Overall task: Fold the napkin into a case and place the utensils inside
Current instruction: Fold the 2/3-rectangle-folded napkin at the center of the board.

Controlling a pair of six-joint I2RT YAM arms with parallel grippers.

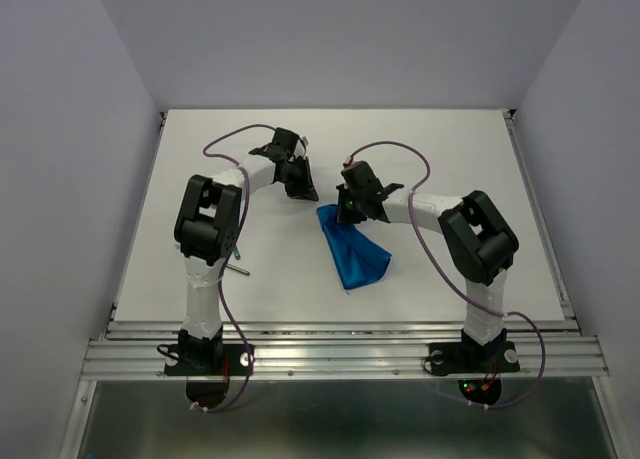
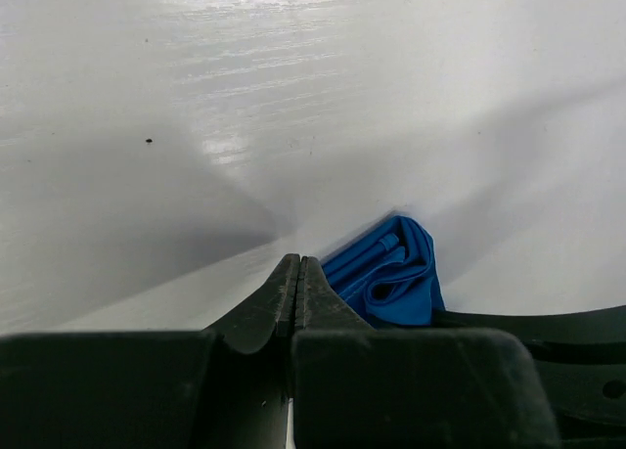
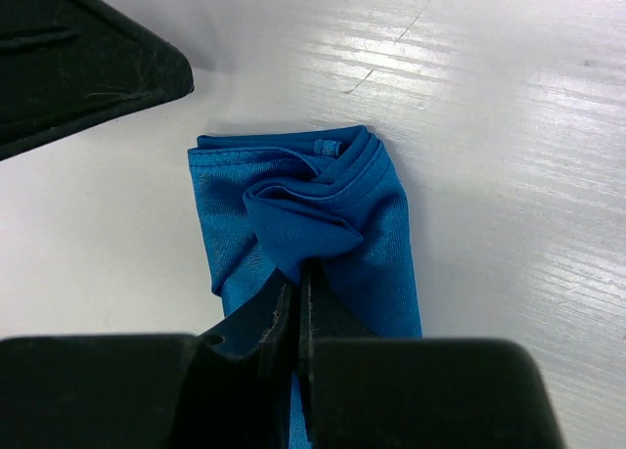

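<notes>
The bright blue napkin (image 1: 354, 251) lies mid-table as a narrow folded packet, running from the centre toward the near right. My right gripper (image 1: 352, 211) sits over its far end. In the right wrist view that gripper (image 3: 301, 271) is shut on a raised fold of the napkin (image 3: 381, 234). My left gripper (image 1: 300, 184) hovers just left of that same end, apart from the cloth. Seen from the left wrist, this gripper (image 2: 298, 263) is shut on nothing, the napkin (image 2: 391, 278) lying to its right. A slim grey utensil (image 1: 240, 270) pokes out beside the left arm.
The white table (image 1: 480, 159) has a metal rail along its right edge (image 1: 545, 229) and near edge. Grey walls enclose the back and sides. Purple cables loop over both arms. The left gripper's black body (image 3: 78, 58) fills the right wrist view's top left corner.
</notes>
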